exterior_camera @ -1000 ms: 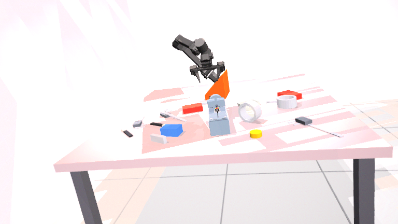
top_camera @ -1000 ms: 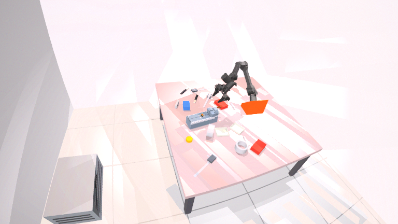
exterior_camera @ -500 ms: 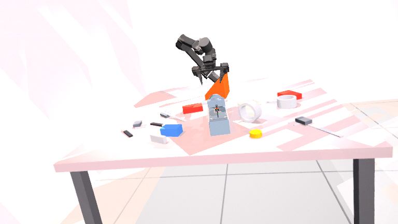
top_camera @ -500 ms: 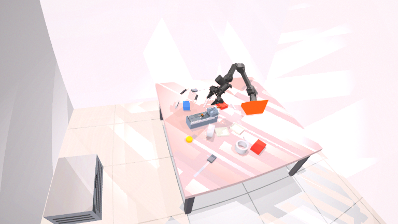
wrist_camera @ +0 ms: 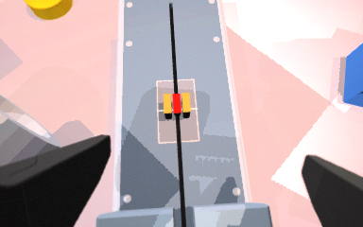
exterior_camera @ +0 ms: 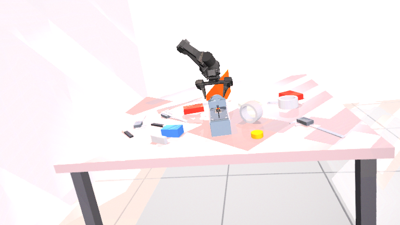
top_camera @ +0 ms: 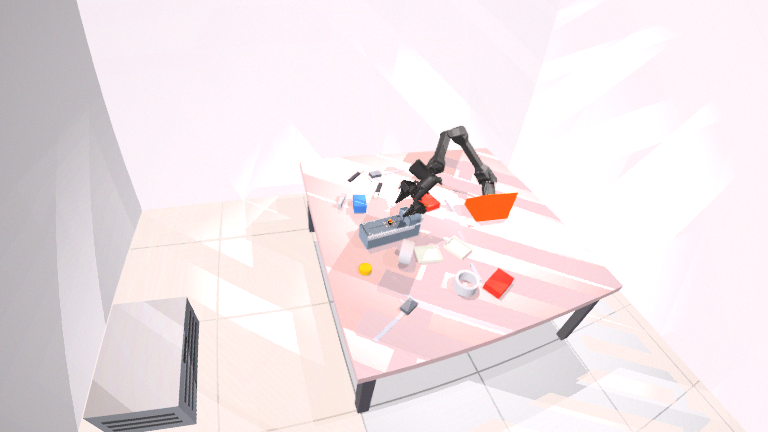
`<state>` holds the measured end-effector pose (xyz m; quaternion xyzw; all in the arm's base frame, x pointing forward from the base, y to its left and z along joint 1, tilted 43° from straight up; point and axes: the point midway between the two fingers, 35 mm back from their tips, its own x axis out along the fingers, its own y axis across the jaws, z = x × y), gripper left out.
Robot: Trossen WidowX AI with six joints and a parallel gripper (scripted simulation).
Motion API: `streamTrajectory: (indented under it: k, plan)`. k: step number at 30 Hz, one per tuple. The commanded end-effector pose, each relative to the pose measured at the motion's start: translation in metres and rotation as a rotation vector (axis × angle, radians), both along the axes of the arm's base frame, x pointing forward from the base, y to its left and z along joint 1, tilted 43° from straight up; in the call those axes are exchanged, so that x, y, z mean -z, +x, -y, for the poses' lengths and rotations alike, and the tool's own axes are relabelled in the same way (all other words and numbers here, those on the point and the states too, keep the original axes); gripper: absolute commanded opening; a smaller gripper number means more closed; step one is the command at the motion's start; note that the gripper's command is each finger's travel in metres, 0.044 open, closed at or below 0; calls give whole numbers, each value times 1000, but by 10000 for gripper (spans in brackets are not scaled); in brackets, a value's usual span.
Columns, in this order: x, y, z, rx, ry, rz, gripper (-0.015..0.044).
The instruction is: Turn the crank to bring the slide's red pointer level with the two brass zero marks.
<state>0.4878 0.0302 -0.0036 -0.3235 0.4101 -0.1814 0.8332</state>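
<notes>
Above the blue-grey machine [top_camera: 390, 233] [exterior_camera: 220, 127] [wrist_camera: 142, 66], the fingers [top_camera: 408, 205] [exterior_camera: 215, 95] are spread wide, holding nothing; no lettering is readable.

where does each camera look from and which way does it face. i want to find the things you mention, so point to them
Top: high off one table corner, angled down at the table [top_camera: 487, 319] [exterior_camera: 224, 159]; shows the whole arm [top_camera: 470, 152] [exterior_camera: 192, 53] and its gripper [top_camera: 400, 208] [exterior_camera: 215, 96] [wrist_camera: 204, 153].
Exterior: just above table height, facing the end of the blue-grey machine [top_camera: 390, 238] [exterior_camera: 220, 128] [wrist_camera: 146, 61]; shows the upper arm and gripper.
Wrist: on the arm, looking down at the red pointer [wrist_camera: 177, 103]; only the two fingers show.
Shared: top and exterior both catch the yellow disc [top_camera: 365, 268] [exterior_camera: 257, 134] [wrist_camera: 47, 7] and orange panel [top_camera: 490, 207] [exterior_camera: 219, 89].
</notes>
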Motion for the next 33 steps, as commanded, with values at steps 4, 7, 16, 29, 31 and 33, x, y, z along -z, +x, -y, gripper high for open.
streamTrajectory:
  k: [4,7,16,29,31,33]
  plan:
    - [3,0,-3,-12,3,1,440]
    - [3,0,-3,-12,3,1,440]
    - [3,0,-3,-12,3,1,440]
    - [3,0,-3,-12,3,1,177]
    - [3,0,-3,-12,3,1,125]
    - [3,0,-3,-12,3,1,72]
